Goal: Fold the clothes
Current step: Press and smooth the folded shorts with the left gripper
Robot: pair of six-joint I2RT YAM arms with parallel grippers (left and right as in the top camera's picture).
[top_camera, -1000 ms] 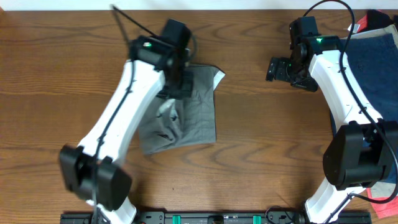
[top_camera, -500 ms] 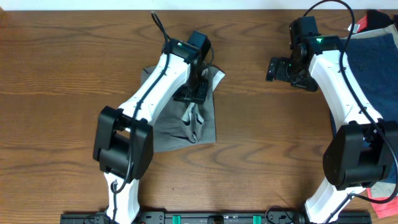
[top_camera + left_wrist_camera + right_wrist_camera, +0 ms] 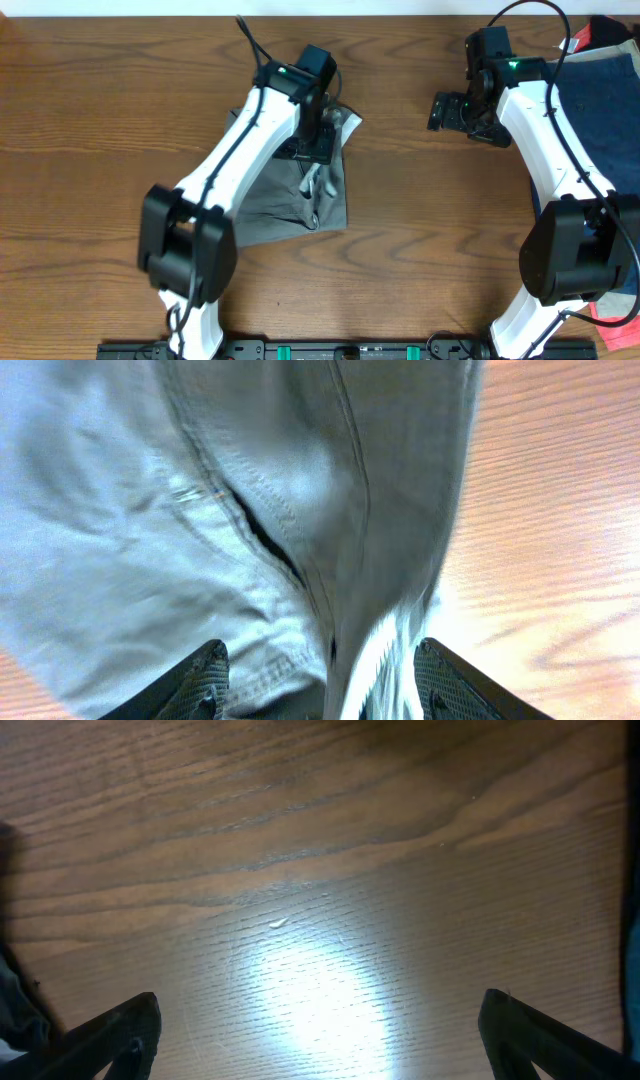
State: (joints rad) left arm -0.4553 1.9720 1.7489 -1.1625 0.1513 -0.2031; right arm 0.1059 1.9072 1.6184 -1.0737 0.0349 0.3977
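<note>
Straddling a raised fold of the grey shorts (image 3: 295, 205), the left gripper (image 3: 322, 672) is spread, not clamped. Shorts lie mid-counter (image 3: 100, 150) toward the far edge, long axis far-to-near. Left arm is nearer; right gripper (image 3: 450, 110) is spread and empty, toward the far-right corner.

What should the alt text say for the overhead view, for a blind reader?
The left gripper is above the upper part of crumpled grey-khaki shorts on a wooden table. The right gripper hangs open over bare wood, near navy blue cloth at the right edge.
</note>
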